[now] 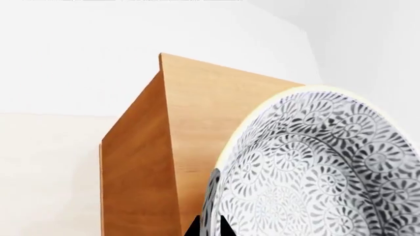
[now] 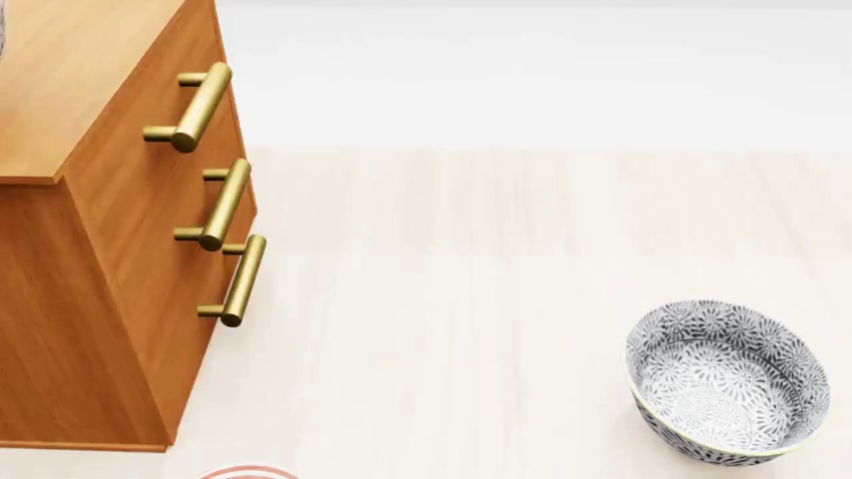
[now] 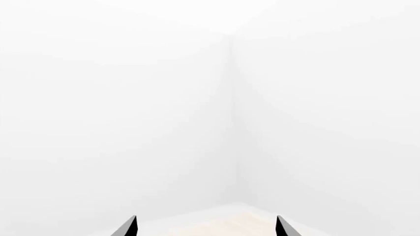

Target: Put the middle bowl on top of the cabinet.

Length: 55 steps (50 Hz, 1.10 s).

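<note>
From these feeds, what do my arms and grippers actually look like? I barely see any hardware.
Very little shows. The left gripper appears only as plain black, pointed fingertips at the frame edge. The right gripper shows two black, tapered, blade-like fingertips. No cables, markings or arm links are visible, and the head view shows no arm at all.
</note>
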Tool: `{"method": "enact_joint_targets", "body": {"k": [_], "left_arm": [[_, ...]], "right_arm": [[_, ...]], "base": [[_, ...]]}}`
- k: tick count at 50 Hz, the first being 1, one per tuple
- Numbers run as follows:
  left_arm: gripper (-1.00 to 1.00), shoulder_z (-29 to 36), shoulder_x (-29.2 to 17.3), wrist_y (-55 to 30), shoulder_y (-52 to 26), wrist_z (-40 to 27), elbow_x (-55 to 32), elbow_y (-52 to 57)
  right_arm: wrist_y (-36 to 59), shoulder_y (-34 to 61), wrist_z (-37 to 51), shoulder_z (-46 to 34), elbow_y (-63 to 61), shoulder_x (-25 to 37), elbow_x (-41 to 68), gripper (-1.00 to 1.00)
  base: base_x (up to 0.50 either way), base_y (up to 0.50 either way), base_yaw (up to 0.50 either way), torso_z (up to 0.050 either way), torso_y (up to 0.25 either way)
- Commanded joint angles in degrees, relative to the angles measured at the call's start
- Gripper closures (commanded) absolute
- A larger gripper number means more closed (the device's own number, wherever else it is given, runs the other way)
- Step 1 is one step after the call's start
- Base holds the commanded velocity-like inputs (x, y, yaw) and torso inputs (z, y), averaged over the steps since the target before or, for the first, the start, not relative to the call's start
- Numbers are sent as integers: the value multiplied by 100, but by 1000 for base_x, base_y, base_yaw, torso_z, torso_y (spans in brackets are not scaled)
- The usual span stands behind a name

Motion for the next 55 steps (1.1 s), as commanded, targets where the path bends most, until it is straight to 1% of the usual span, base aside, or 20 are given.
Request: {"method": "enact_joint_targets", "body": {"k": [1,6,7,15,23,30,38,40,43,44,47,52,55], "left_arm": [[100,-5,61,-70,62,97,32,-200],[100,-24,49,-58,114,192,53,-187],[-100,-17,45,-79,84,203,76,-181],[-100,35,52,-177,67,273,163,-222],[-100,53,-15,-44,-74,315,382,-17],[-100,295,-102,91,-405,54,838,287],[-100,738,-301,237,-978,-656,1471,846],[-100,1014,-344,333,-1218,-848,1635,1033],[-100,1563,-346,631,-1626,-859,1470,1338],[-100,1842,-332,721,-1831,-859,1516,1491],[-100,2151,-319,857,-2117,-837,1646,1782],[-100,2414,-300,808,-2390,-780,2063,2048],[-100,2365,-346,644,-2464,-847,2529,2161]], "right_arm": [[-10,-12,24,-10,-25,12,-14,-100],[-30,-24,30,-9,-25,16,-13,-100],[-31,-29,34,-13,-32,14,-19,-100],[-18,-26,49,-24,-45,27,-21,-100],[-47,-55,52,-24,-51,35,-24,-100],[-64,-75,61,-18,-57,42,-20,-100],[-134,-113,59,-1,-31,46,-3,-100],[-123,-117,62,-2,-45,51,-1,-100],[-135,-125,65,6,-42,54,6,-100],[-128,-127,68,1,-53,55,-2,-100],[-118,-131,72,-10,-72,58,-18,-100],[-128,-144,76,6,-82,70,-5,-100],[-148,-150,78,14,-72,75,2,-100]], "base": [[0,0,0,0,0],[0,0,0,0,0],[0,0,0,0,0],[0,0,0,0,0],[0,0,0,0,0],[0,0,0,0,0],[0,0,0,0,0],[0,0,0,0,0],[0,0,0,0,0],[0,0,0,0,0],[0,0,0,0,0],[0,0,0,0,0],[0,0,0,0,0]]}}
